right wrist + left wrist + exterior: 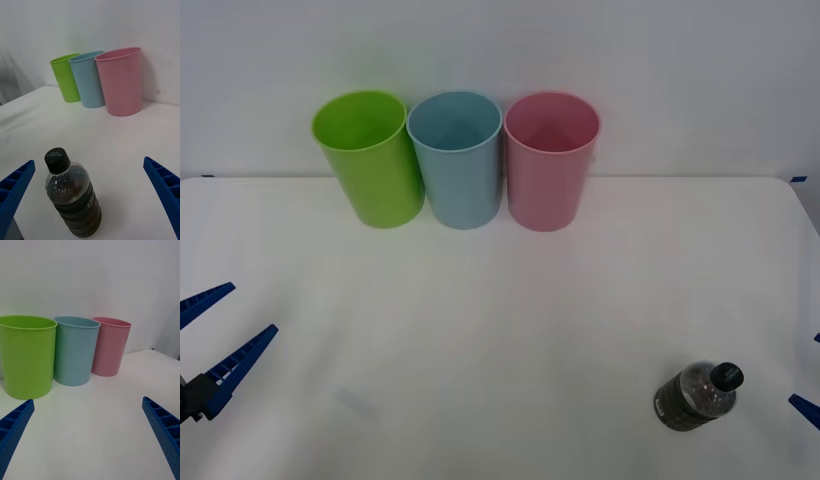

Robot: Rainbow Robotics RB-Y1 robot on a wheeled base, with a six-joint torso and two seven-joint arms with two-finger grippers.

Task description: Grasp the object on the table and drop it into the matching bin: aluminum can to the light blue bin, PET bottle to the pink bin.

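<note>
Bottle [697, 396] stands upright at your 4 o'clock, just ahead of the spread right tool [90, 198], ready for gripping; the left tool [215, 340] idles released at 8 o'clock.

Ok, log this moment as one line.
PET bottle upright on table | right claw open near it, no contact | left claw open, idle | pink bin empty

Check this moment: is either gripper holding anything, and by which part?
Nothing is held. The right gripper is open near the upright PET bottle without touching it; the left gripper is open over bare table.
</note>
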